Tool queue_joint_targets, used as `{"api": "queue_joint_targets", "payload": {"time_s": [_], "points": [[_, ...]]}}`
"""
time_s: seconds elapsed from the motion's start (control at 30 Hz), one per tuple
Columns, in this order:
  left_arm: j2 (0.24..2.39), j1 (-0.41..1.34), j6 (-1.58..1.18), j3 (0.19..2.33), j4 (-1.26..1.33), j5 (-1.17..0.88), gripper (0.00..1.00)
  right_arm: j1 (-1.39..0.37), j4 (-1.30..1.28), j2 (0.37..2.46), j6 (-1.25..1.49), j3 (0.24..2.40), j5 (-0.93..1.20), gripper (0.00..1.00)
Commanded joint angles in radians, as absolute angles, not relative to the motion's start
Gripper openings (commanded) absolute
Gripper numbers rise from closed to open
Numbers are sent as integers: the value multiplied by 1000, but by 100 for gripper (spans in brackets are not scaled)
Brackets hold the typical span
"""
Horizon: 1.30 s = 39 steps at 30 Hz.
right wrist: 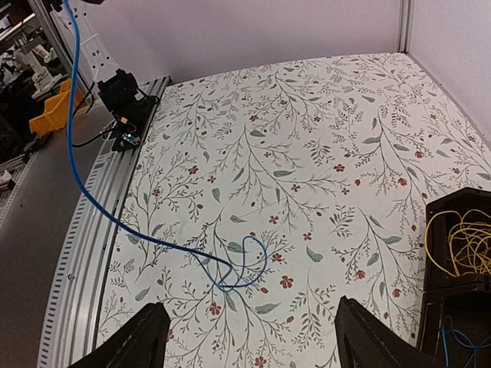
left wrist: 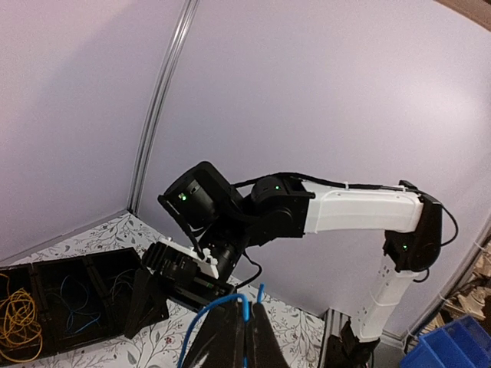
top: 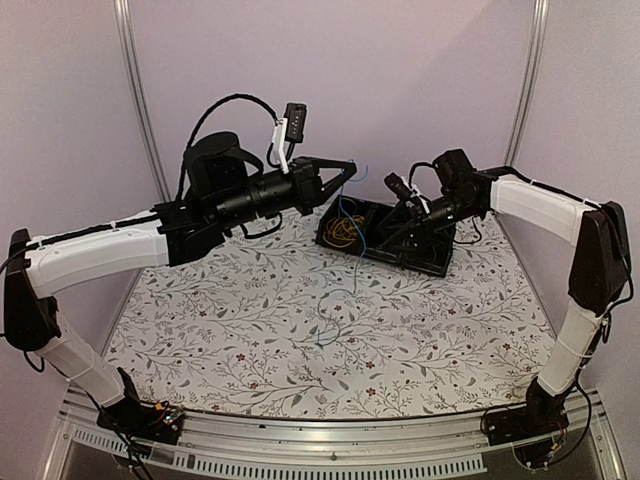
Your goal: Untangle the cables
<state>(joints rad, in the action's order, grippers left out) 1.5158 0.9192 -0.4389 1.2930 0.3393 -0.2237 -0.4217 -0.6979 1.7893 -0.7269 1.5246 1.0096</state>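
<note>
My left gripper is raised above the table, left of the black tray, and is shut on a thin blue cable. In the left wrist view the fingertips pinch the cable's bent end. The cable hangs down and ends in a loose loop on the table. My right gripper hovers over the tray, open and empty. A yellow-orange bundle lies in the tray's left compartment. More blue wire lies in the neighbouring compartment. I see black wire along both arms.
The tray stands at the back of the flowered table, near the rear wall. A metal rail runs along the table's near edge, with the left arm's base on it. The right arm fills the middle of the left wrist view.
</note>
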Motion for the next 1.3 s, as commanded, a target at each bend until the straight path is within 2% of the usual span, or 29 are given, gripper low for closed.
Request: {"api": "queue_joint_targets", "payload": {"time_s": [0.0, 0.13, 0.2, 0.23, 0.27, 0.33, 0.37, 0.53, 0.57, 0.6, 0.63, 0.67, 0.77, 1.03, 1.27], "points": [[1491, 907, -439, 1284, 372, -216, 0, -502, -750, 1739, -786, 1493, 1044, 79], [1495, 907, -439, 1287, 373, -218, 0, -554, -693, 1741, -733, 1480, 1028, 79], [1494, 907, -438, 1289, 370, -218, 0, -562, -671, 1752, -704, 1490, 1029, 74], [1492, 907, -439, 1288, 368, -217, 0, -563, -667, 1759, -695, 1501, 1030, 68], [1490, 907, -438, 1287, 365, -217, 0, -563, -669, 1767, -685, 1513, 1028, 51], [1485, 906, -436, 1285, 361, -213, 0, -563, -675, 1778, -678, 1540, 995, 9], [1481, 906, -437, 1281, 359, -209, 0, -562, -678, 1781, -675, 1550, 972, 0], [1460, 906, -428, 1252, 362, -192, 0, -512, -687, 1763, -710, 1603, 877, 0], [1455, 906, -424, 1243, 362, -191, 3, -493, -698, 1766, -716, 1633, 869, 0], [1453, 907, -423, 1234, 361, -188, 9, -475, -712, 1776, -728, 1668, 863, 0], [1451, 906, -422, 1225, 356, -183, 26, -455, -729, 1786, -737, 1706, 857, 0], [1448, 907, -425, 1217, 348, -175, 36, -437, -743, 1801, -749, 1749, 847, 0], [1431, 905, -430, 1185, 328, -150, 48, -383, -774, 1865, -776, 1866, 829, 0], [1346, 902, -436, 1090, 306, -78, 49, -284, -746, 2061, -793, 2132, 793, 0], [1321, 900, -442, 1063, 289, -50, 49, -262, -619, 2202, -793, 2176, 702, 0]]}}
